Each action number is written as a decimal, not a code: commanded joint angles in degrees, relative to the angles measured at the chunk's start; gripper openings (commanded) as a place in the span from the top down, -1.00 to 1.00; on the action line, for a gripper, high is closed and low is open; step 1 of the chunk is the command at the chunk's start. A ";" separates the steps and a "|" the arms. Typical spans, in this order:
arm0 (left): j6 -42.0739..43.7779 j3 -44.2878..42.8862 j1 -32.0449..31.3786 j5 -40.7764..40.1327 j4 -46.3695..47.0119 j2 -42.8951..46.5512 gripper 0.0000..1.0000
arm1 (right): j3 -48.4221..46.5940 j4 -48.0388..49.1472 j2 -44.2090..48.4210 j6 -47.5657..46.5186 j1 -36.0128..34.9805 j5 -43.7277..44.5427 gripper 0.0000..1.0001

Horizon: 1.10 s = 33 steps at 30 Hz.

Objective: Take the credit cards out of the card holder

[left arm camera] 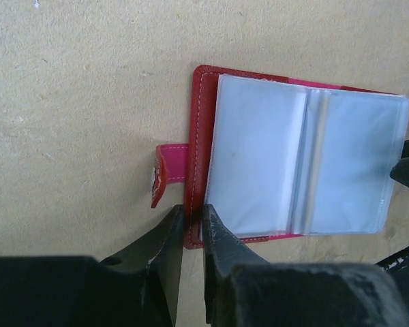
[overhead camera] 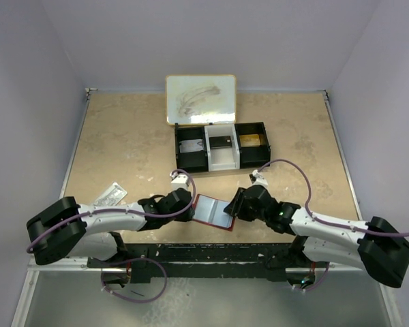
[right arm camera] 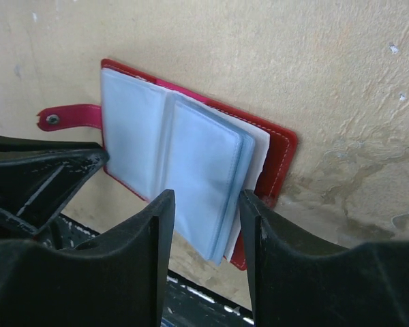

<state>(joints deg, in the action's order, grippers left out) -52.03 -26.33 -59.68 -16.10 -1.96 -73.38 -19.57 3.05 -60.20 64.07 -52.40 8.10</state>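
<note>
Left hand (left arm camera: 192, 212) nipping card holder (left arm camera: 199, 136) corner, right hand (right arm camera: 206, 199) spread astride its clear sleeves (right arm camera: 191, 150)

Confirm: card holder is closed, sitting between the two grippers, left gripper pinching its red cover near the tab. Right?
No, it is not closed. The card holder lies open with its clear sleeves spread, plain in the left wrist view. The rest stands: it sits between the left gripper and right gripper, and the left one pinches the red cover near the tab.
</note>
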 commanded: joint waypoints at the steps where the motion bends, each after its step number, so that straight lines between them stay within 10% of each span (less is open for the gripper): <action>1: -1.67 0.51 -0.44 -0.77 2.73 0.87 0.76 | -2.27 -2.29 3.33 0.25 -0.14 1.90 0.07; 17: -2.00 0.56 -0.61 -1.83 0.02 3.70 0.87 | -4.84 -8.10 1.04 0.92 -0.11 5.82 0.04; 27: -1.76 0.22 -0.61 -1.59 -0.34 3.68 0.89 | -1.49 4.66 -2.62 0.11 -0.10 -1.86 0.07; 33: -2.30 0.55 -0.69 -1.89 -0.12 4.34 0.64 | -2.29 3.24 -4.99 0.79 -0.15 1.61 0.08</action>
<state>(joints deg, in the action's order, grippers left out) -53.43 -25.69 -59.83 -16.75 -2.83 -70.48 -21.41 5.85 -64.73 64.16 -52.40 7.62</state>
